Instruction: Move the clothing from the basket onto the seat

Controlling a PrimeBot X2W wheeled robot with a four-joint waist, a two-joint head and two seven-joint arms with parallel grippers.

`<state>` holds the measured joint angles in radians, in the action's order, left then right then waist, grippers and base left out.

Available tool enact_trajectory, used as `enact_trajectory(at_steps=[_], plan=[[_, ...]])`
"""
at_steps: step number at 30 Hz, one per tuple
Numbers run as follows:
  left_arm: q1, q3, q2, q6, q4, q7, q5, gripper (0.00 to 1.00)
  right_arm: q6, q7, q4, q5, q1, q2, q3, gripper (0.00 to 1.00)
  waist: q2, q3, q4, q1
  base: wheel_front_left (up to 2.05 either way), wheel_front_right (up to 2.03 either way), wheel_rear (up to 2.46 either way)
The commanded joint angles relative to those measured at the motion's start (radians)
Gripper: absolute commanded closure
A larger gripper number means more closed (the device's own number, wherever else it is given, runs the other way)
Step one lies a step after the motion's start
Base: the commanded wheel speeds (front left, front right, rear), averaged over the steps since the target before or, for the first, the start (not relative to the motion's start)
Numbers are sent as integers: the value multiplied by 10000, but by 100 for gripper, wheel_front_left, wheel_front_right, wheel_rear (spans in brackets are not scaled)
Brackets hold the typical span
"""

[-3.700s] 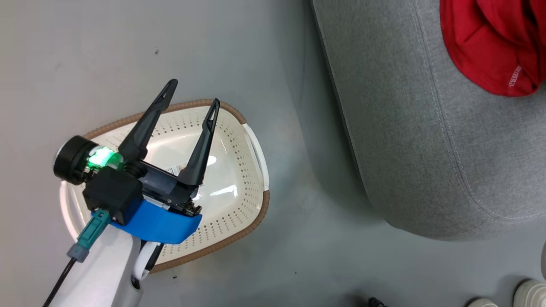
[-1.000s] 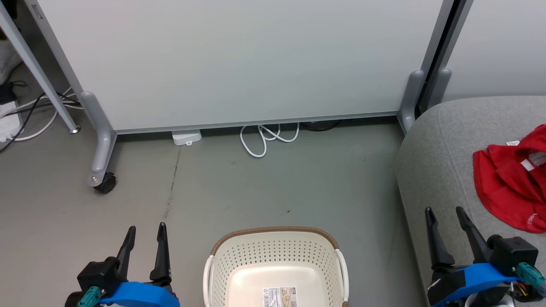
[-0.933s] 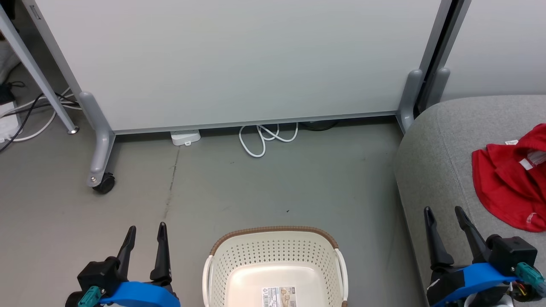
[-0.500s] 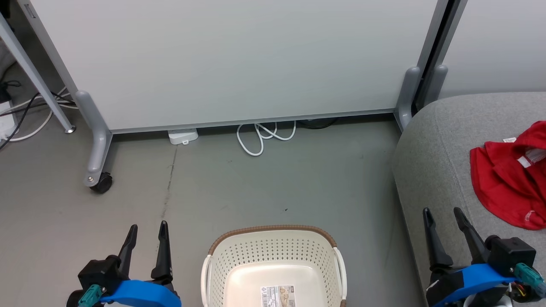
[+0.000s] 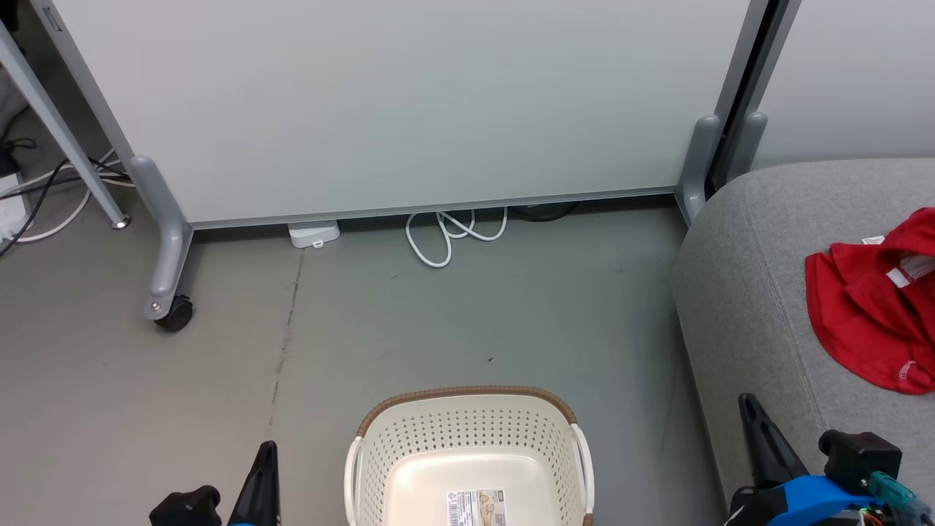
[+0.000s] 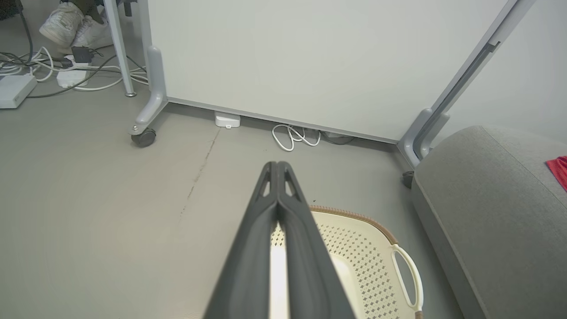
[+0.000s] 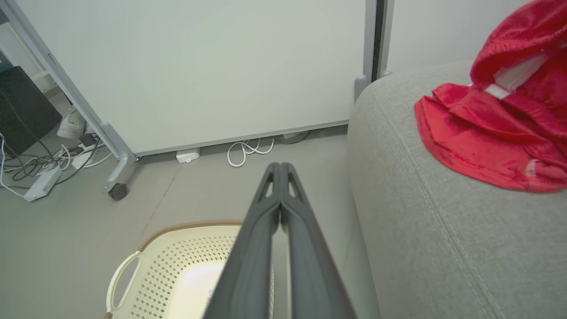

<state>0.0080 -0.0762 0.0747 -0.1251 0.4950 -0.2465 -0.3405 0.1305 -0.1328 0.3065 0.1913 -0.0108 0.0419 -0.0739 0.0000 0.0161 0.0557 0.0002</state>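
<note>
The red clothing [image 5: 873,310] lies crumpled on the grey seat [image 5: 760,292] at the right edge of the head view, also seen as clothing [image 7: 496,115] on the seat [image 7: 434,230] in the right wrist view. The cream basket [image 5: 471,456] stands on the floor at bottom centre; only a label shows on its floor. My left gripper [image 5: 264,456] sits low at the basket's left, shut with nothing in it, fingers pressed together [image 6: 277,168]. My right gripper [image 5: 749,409] is low by the seat's near edge, also shut and holding nothing [image 7: 279,168].
A white wheeled partition [image 5: 409,109] stands across the back with a castor [image 5: 174,313] at its left foot. A coiled white cable [image 5: 453,234] and a small white box [image 5: 314,234] lie at its base. More cables [image 6: 53,75] and shoes [image 6: 75,24] lie far left.
Both grippers closed from open to shut and dropped lower in the head view. The basket, seat and clothing stayed where they were.
</note>
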Motion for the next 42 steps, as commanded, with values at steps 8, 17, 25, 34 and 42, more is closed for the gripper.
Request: enact_trajectory(at_steps=[8,17,25,34,42], plan=[[-287,271,5,-8,-439,428,-1552,100,0,285,-203,1775,-201,32,-68,100,0,-8,-38,-1,0,0,0],[-413,478,-25,-15,-711,826,-2965,100,1,548,-280,3351,-304,41,-100,100,0,-18,-78,-1,0,0,0],[-515,643,-48,-22,-929,1149,-4107,100,1,775,-330,4626,-404,49,-135,100,0,-26,-114,-1,0,0,0],[-618,822,-74,-29,-1150,1484,-5274,100,2,1002,-377,5926,-493,58,-172,100,0,-36,-155,-1,0,0,0],[-702,959,-92,-36,-1329,1755,-6219,100,2,1192,-414,6979,-563,66,-204,100,0,-44,-191,-1,0,0,0]])
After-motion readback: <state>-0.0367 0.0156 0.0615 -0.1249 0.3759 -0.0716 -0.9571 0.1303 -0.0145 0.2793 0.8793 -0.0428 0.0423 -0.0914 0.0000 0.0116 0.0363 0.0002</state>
